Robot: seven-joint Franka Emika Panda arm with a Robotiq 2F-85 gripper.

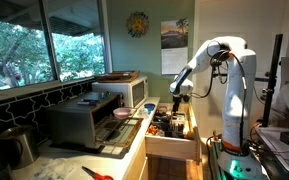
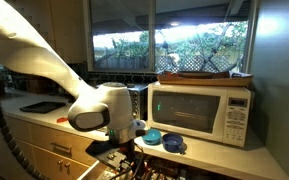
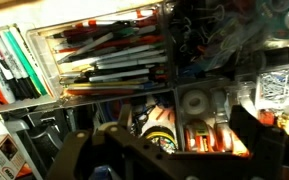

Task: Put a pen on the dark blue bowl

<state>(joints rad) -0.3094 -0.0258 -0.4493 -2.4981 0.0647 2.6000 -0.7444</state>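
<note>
My gripper (image 3: 166, 150) hangs over an open drawer (image 1: 174, 146), its two dark fingers wide apart with nothing between them. It also shows in both exterior views (image 1: 177, 97) (image 2: 130, 152). A clear tray full of pens (image 3: 109, 55) lies above it in the wrist view, with markers (image 3: 9, 65) to the left. The dark blue bowl (image 1: 120, 114) is a small round thing with a blue inside, on the counter in front of the microwave. It seems to be the blue round thing (image 2: 153, 137) in front of the microwave.
A silver toaster oven (image 1: 79, 122) and a white microwave (image 2: 204, 110) stand on the counter. Tape rolls (image 3: 196, 100) and small supplies fill the drawer's compartments. Red-handled scissors (image 1: 96, 174) lie on the near counter. A second blue thing (image 2: 174, 146) sits by the bowl.
</note>
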